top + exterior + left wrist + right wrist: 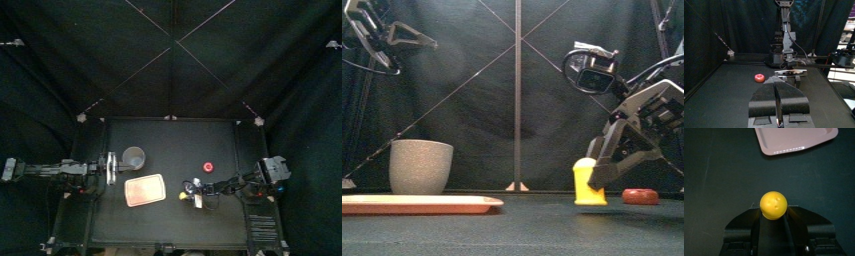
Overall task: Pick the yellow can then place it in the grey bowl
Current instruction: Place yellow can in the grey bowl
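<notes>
Clock bearings are read on the top view, 12 at the back curtain.

Right gripper (773, 211): low over the table (167, 140) at about 5 o'clock of its centre. The arm enters from the 3 o'clock side. Jaws are opened only to the width of the can (585, 182), one pressed on each flank. In the right wrist view the can's rounded yellow top sits squarely between them.

Can: upright. In the front view its base is just clear of the tabletop.

Cup (134, 155): grey, speckled, upright, at 10 o'clock of table centre and at 10–11 o'clock from the can, well apart from it. Nothing visible above its rim.

Tray (144, 189): pink, flat, at 8 o'clock of centre, just at 6 o'clock of the cup. It lies at 9 o'clock from the can, near but apart.

Red toy (207, 167): small and round, at 2 o'clock of centre, on the table and clear of the right gripper.

Left gripper (777, 85): at the table's 9 o'clock edge, raised. Jaws are pressed together with only a thin seam between them and hold nothing. It points across the table toward 3 o'clock.
</notes>
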Motion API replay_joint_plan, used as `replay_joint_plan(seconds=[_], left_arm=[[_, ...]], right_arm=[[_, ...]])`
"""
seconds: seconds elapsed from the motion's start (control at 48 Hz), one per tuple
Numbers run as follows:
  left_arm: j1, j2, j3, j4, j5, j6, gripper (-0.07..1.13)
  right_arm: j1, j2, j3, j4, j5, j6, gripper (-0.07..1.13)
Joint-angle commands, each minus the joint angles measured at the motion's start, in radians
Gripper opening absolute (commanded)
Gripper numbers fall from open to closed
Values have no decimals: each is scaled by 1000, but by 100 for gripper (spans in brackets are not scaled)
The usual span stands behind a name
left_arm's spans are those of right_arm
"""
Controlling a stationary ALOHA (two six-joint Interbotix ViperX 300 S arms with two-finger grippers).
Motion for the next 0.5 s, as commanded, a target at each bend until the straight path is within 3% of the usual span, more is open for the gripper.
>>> replay_joint_plan(seconds=[0.021, 0.271, 0.5], left_arm=[[3, 3, -9, 0, -9, 0, -1], [3, 3, -6, 0, -11, 0, -1], [9, 3, -8, -3, -11, -3, -1]], right_arm=[[-25, -69, -34, -12, -38, -6, 68], [-187, -115, -156, -83, -74, -5, 68], [-322, -35, -354, -147, -83, 5, 68]])
